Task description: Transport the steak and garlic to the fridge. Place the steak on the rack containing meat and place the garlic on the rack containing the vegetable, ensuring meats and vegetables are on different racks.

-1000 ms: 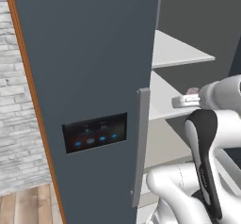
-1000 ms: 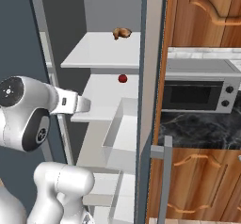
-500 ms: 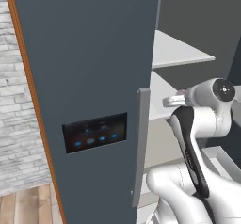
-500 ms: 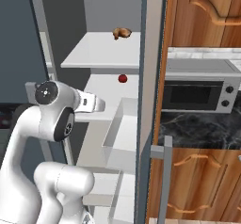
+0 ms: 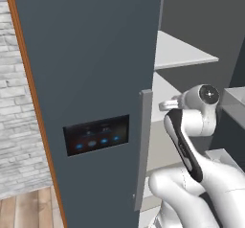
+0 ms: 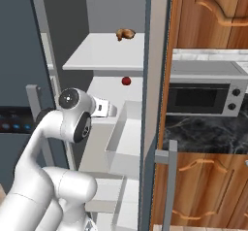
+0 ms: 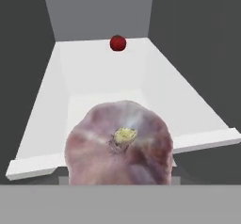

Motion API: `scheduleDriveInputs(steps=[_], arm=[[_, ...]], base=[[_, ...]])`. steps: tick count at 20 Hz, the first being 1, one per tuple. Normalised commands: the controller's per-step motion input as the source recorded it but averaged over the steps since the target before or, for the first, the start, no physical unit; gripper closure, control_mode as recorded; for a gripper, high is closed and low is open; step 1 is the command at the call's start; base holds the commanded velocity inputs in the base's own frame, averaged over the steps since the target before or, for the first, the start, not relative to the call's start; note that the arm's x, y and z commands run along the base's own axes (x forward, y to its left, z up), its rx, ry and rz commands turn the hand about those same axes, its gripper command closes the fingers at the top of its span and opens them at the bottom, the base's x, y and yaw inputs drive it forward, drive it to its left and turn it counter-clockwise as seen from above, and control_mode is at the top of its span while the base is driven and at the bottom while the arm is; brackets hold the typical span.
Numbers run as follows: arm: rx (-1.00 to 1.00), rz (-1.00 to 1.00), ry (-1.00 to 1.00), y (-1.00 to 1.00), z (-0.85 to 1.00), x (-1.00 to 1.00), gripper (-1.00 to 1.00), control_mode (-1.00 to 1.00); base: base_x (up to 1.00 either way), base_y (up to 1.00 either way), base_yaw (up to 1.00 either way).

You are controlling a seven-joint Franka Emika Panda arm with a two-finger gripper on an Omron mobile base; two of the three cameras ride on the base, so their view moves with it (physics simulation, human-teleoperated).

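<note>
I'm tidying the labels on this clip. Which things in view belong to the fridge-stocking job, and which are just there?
Job:
- garlic, held by the gripper
- fridge, door open
- red vegetable on the middle rack
- brown meat on the top rack

Just there:
- microwave
- wooden cabinets
- brick wall

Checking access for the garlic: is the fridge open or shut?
Open. The fridge shows white shelves, with the grey door swung aside; the garlic faces a shelf.
</note>
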Motion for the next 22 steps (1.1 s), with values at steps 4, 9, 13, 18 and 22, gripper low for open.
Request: scheduleDriveInputs(steps=[4, 9, 13, 18, 22], arm=[[0.00, 0.00, 0.02, 0.00, -0.45, 0.59, 1.00, -1.00], [0.00, 0.00, 0.06, -0.07, -0.44, 0.49, 1.00, -1.00], [0.00, 0.00, 0.06, -0.11, -0.32, 0.36, 1.00, -1.00], [0.00, 0.00, 0.05, -0.10, -0.32, 0.31, 1.00, -1.00], [0.00, 0.00, 0.06, -0.08, -0.29, 0.30, 1.00, -1.00]], base=[[0.00, 0.00, 0.00], [0.00, 0.00, 0.00], [0.00, 0.00, 0.00], [0.00, 0.00, 0.00], [0.00, 0.00, 0.00]])
